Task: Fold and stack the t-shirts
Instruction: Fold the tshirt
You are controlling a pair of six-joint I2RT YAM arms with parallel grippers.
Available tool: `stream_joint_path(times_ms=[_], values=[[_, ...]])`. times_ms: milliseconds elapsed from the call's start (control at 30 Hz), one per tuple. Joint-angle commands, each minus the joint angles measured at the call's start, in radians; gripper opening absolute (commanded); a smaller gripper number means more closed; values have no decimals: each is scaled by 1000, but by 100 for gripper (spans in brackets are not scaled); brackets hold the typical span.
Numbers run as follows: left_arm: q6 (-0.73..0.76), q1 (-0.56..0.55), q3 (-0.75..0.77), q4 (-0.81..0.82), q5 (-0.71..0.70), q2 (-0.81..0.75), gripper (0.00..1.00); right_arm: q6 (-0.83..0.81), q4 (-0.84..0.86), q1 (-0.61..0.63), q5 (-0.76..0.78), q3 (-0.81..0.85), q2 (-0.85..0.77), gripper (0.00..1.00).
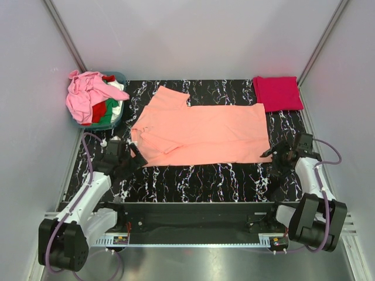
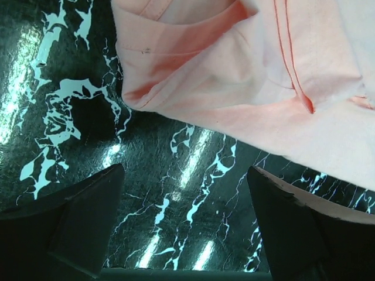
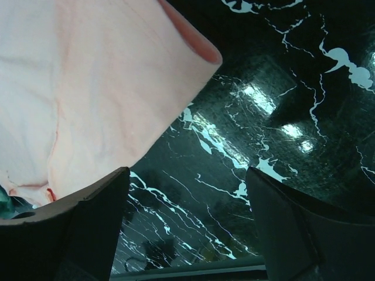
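Salmon-orange cotton lay across most of the black, white-veined marble-patterned table (image 1: 205,178). It was the short-sleeved salmon-orange t-shirt (image 1: 205,132), spread flat in the middle with its collar end toward the left and its hem toward the right. We saw one sleeve folded in over the body near the left edge.

A folded crimson-pink t-shirt (image 1: 277,93) sat at the far right corner, apart from the salmon one. At the far left corner stood a small teal tub (image 1: 111,124) heaped with crumpled shirts: a light pink t-shirt (image 1: 85,93) draped over the top and side, with a red t-shirt (image 1: 99,111), a green t-shirt (image 1: 109,111) and a white t-shirt (image 1: 119,88) showing beneath it.

We found the left end effector (image 1: 136,158) low over the table just beside the shirt's near left corner. From its wrist camera the fingers stood wide apart with only bare table between them (image 2: 184,175), and the shirt's folded edge (image 2: 246,76) lay just beyond the tips.

The right end effector (image 1: 276,157) sat at the near right corner of the hem. Its fingers were likewise spread wide (image 3: 187,175) and gripped nothing. The salmon cloth (image 3: 88,88) reached up to one finger, though we could not tell whether it touched.
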Motion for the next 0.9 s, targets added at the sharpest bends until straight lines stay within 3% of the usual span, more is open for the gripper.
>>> stream_joint_path(times_ms=[0,667,767,867], values=[[-53,7,-27,80,-44,-29,93,29,32,11,33,4,53,86],[-96,10,-70,319,-153,173,88,16,161,13,109,53,307,82],[-88,13,-60,339,-157,203,88,14,178,13,114,90,370,77],[-77,22,-54,357,-157,226,78,12,196,13,111,105,406,58]])
